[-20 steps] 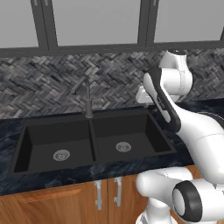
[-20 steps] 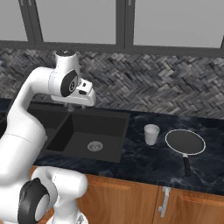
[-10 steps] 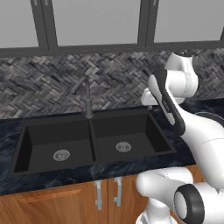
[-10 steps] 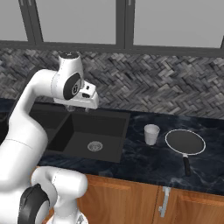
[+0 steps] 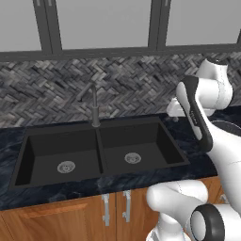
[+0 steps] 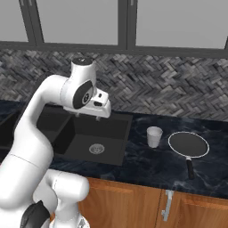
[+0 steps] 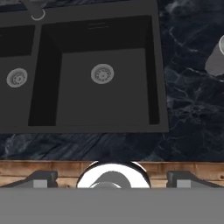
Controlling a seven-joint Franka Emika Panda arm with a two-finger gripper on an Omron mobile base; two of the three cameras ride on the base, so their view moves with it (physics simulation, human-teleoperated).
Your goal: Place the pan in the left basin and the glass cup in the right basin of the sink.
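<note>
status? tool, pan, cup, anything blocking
Tool high above the right basin, holding nothing. Pan and glass cup on the counter right of the sink, side by side, apart. Both basins bare, path unobstructed.

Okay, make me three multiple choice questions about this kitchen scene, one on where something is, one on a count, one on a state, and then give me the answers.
1. Where is the glass cup?
A. in the left basin
B. on the counter between the sink and the pan
C. inside the pan

2. How many silver drains does the sink have?
A. one
B. two
C. three

3. What lies in the right basin?
A. nothing but its drain
B. the glass cup
C. the pan

Answers: 1 B, the cup stands on the dark counter left of the pan. 2 B, one drain per basin. 3 A, only its drain shows.
</note>
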